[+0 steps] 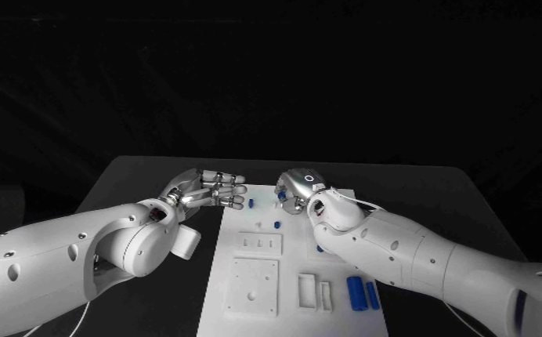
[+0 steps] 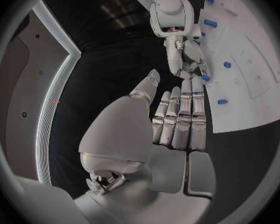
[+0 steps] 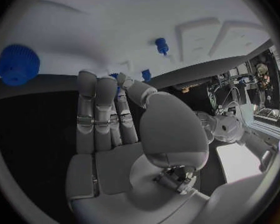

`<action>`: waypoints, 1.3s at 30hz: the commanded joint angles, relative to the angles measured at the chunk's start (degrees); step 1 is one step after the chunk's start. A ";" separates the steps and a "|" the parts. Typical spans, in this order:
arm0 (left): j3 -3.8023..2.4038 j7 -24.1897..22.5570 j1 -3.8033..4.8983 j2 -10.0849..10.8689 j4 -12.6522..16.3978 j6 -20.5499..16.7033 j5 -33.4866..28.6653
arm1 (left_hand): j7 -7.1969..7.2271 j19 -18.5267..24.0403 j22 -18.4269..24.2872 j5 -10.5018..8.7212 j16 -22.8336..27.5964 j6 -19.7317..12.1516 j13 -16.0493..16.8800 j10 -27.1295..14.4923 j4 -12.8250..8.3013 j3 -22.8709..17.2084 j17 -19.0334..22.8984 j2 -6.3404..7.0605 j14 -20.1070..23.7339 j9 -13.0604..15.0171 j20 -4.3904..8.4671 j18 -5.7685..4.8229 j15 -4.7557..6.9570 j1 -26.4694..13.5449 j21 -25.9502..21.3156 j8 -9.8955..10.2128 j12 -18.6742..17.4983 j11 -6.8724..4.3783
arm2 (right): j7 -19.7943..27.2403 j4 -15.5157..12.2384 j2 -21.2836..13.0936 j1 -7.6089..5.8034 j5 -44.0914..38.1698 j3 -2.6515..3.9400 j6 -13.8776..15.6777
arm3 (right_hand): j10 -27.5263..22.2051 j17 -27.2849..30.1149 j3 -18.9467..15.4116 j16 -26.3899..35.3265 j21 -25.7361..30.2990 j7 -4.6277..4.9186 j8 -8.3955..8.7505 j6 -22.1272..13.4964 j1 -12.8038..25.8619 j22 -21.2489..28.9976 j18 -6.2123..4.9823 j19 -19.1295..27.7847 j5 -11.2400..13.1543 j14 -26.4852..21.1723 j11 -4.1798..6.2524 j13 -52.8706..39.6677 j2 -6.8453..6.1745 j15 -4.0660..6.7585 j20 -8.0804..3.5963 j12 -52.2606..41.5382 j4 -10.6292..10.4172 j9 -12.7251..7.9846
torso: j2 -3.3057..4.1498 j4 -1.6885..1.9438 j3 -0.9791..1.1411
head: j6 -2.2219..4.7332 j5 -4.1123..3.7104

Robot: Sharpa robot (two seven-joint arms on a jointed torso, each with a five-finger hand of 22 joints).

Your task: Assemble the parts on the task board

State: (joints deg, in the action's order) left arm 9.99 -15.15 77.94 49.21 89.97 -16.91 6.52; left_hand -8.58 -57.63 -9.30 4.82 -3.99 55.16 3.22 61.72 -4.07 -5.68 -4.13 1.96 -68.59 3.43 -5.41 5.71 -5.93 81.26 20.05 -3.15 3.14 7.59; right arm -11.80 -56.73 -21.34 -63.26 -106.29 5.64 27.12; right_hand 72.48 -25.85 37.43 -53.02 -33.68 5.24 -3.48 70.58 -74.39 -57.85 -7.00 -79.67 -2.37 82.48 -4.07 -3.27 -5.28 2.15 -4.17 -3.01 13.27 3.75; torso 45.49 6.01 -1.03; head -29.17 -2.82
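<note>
My left hand (image 1: 209,190) hovers with fingers spread and holding nothing, beside the white task board (image 1: 254,290). My right hand (image 1: 299,188) reaches down over the board's far end; its grip I cannot tell. Long blue parts (image 1: 362,293) lie near the board's near right corner; they look light, rigid and smooth, best pinched around their sides.

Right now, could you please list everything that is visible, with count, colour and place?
table: one, black, under everything.
task board: one, white plate, in the middle of the table, between the arms.
long parts: two, blue, side by side on the board's near right.
small parts: at least two, blue, at the board's far end, close to the hands.
raised plates: several, white, along the board's middle.
left hand: silver, fingers extended and holding nothing, at the board's far left edge.
right hand: silver, over the board's far end; what it touches is unclear.
</note>
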 commanded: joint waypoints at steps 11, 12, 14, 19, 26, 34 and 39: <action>-0.07 -0.11 0.28 -0.53 0.04 0.95 0.47 | -0.32 0.55 0.11 0.03 0.15 0.04 0.08 0.30 -0.47 0.00 -0.08 -0.21 0.21 0.08 0.14 -0.05 -0.30 -0.39 0.50 -0.34 0.27 0.19 | -1.37 1.50 1.25 -0.46 -1.52 0.07 2.58 | 1.89 -0.16 0.72 0.28 2.05 -0.04 -0.06 0.33 -0.42 -2.57 -0.48 -1.23 -0.36 -0.06 1.57 -0.17 -0.28 0.47 0.14 -0.32 -0.15 0.03 | 1.26 0.77 -0.49 | 1.01 -0.37; -0.08 -0.10 0.28 -0.54 0.03 0.95 0.47 | -0.32 0.55 0.11 0.03 0.15 0.04 0.08 0.30 -0.47 0.00 -0.08 -0.21 0.21 0.08 0.14 -0.05 -0.30 -0.39 0.50 -0.34 0.27 0.19 | -1.57 1.47 1.24 -0.53 -1.71 0.09 2.86 | 1.89 -0.16 0.72 0.28 2.05 -0.04 -0.06 0.33 -0.42 -2.57 -0.48 -1.23 -0.36 -0.06 1.57 -0.17 -0.28 0.47 0.14 -0.32 -0.15 0.03 | 1.31 0.81 -0.51 | 1.01 -0.40; -0.08 -0.10 0.29 -0.56 0.02 0.96 0.48 | -0.32 0.55 0.11 0.03 0.15 0.04 0.08 0.30 -0.47 0.00 -0.08 -0.21 0.21 0.08 0.14 -0.05 -0.30 -0.39 0.50 -0.34 0.27 0.19 | -1.89 1.34 1.19 -0.62 -2.01 0.18 3.34 | 1.88 -0.18 0.77 0.23 2.16 -0.02 -0.15 0.32 -0.48 -2.83 -0.50 -1.33 -0.38 0.00 1.54 -0.16 -0.26 0.51 0.08 -0.33 -0.16 0.05 | 1.37 0.78 -0.52 | 0.89 -0.34; -0.08 -0.10 0.31 -0.52 0.00 0.94 0.49 | -0.32 0.55 0.11 0.03 0.15 0.04 0.08 0.30 -0.47 0.00 -0.08 -0.21 0.21 0.08 0.14 -0.05 -0.30 -0.39 0.50 -0.34 0.27 0.19 | -2.38 0.69 0.88 -0.72 -2.54 0.40 3.87 | 1.96 -0.24 0.88 0.18 2.66 -0.05 -0.15 0.39 -0.55 -3.77 -0.44 -1.65 -0.39 -0.02 1.57 -0.17 -0.41 0.52 0.05 -0.32 -0.25 0.05 | 1.41 0.67 -0.54 | 0.78 -0.21; -0.08 -0.10 0.36 -0.37 -0.11 0.92 0.51 | -0.32 0.55 0.11 0.03 0.15 0.04 0.08 0.30 -0.47 0.00 -0.08 -0.21 0.21 0.08 0.14 -0.05 -0.30 -0.39 0.50 -0.34 0.27 0.19 | -2.97 -0.87 0.00 -0.77 -3.15 0.77 4.80 | 2.00 -0.26 0.95 0.16 3.06 -0.06 -0.16 0.41 -0.59 -4.22 -0.48 -1.77 -0.38 -0.04 1.58 -0.17 -0.47 0.55 0.04 -0.33 -0.27 0.05 | 1.53 0.58 -0.60 | 0.75 -0.04; -0.08 -0.06 0.39 -0.35 -0.30 0.95 0.55 | -0.33 0.71 0.16 0.01 0.15 -0.04 0.08 0.26 -0.73 -0.05 -0.08 -0.24 0.23 0.07 0.14 -0.03 -0.31 -0.36 0.88 -0.33 0.26 0.20 | -3.58 -1.22 -0.25 -0.78 -3.46 1.17 5.73 | 2.04 -0.32 1.17 0.09 4.01 -0.09 -0.16 0.51 -0.65 -5.42 -0.47 -2.23 -0.39 -0.06 1.59 -0.17 -0.66 0.59 0.00 -0.33 -0.43 0.05 | 1.63 0.57 -0.67 | 0.82 -0.02; -0.08 0.01 0.40 -0.42 -0.39 1.02 0.62 | -0.33 0.71 0.16 0.01 0.15 -0.04 0.08 0.26 -0.73 -0.05 -0.08 -0.24 0.23 0.07 0.14 -0.03 -0.31 -0.36 0.88 -0.33 0.26 0.20 | -3.67 -0.47 -0.04 -0.78 -3.40 1.26 5.15 | 2.04 -0.32 1.17 0.09 4.01 -0.09 -0.16 0.51 -0.65 -5.42 -0.47 -2.23 -0.39 -0.06 1.59 -0.17 -0.66 0.59 0.00 -0.33 -0.43 0.05 | 1.72 0.50 -0.72 | 0.93 -0.03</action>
State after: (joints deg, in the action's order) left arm 9.97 -14.89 78.19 48.91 89.52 -16.76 6.85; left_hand -8.57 -57.42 -9.19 4.82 -3.99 55.16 3.22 61.72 -4.57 -5.71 -4.13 1.96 -68.59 3.43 -5.21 5.68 -5.93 81.26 20.73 -3.15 3.14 7.59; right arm -14.89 -57.42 -21.46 -64.03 -108.65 6.86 31.93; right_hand 72.60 -26.12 38.29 -53.02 -29.61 5.04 -3.35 70.77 -74.37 -63.37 -6.69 -81.69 -2.61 82.30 -4.20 -3.37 -5.92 2.37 -4.18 -3.22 12.73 3.73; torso 47.14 6.55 -1.71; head -28.29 -2.84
